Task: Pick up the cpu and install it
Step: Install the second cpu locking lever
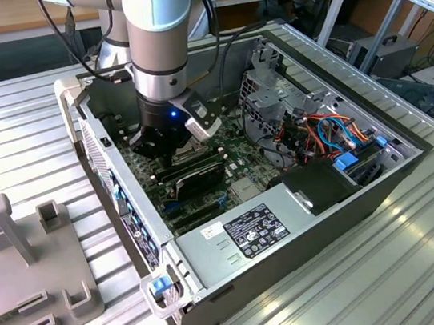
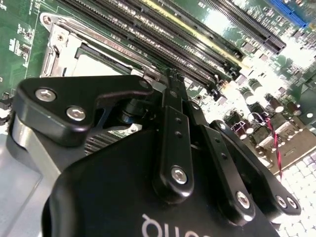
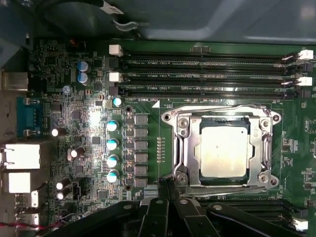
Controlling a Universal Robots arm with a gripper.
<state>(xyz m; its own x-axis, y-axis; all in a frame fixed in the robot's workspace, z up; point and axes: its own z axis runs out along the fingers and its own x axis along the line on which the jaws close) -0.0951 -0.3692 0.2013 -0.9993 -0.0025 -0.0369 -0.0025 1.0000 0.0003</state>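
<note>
Black gripper [image 1: 167, 141] hangs from the arm inside an open computer case [image 1: 307, 227] in the exterior view, low over the green motherboard [image 1: 237, 160], with a blue light glowing on its wrist. A black expansion card [image 1: 196, 177] lies just beside it, towards the camera. Coloured cables [image 1: 330, 134] cluster on the exterior view's right of the motherboard, and a labelled power supply [image 1: 251, 234] sits at the case's near edge. The case rests on a ribbed metal table [image 1: 422, 239], with a grey fixture block [image 1: 30, 269] well apart on the exterior view's left; wooden benches stand behind.

In the second wrist view the fingers [image 2: 174, 106] are drawn together, tip against tip, with nothing seen between them. They hover over the motherboard beside a shiny socket frame [image 2: 59, 47], and long black memory slots [image 2: 163, 42] run just past the tips.

In the first wrist view the cpu [image 3: 222, 151] lies flat inside the socket frame [image 3: 182, 148], its dull silver top facing up. The closed fingertips [image 3: 167, 190] stand just beside the frame's corner, not touching the cpu. Memory slots [image 3: 207, 76] run along the far side of the socket, and capacitors [image 3: 112, 148] line up near it.
</note>
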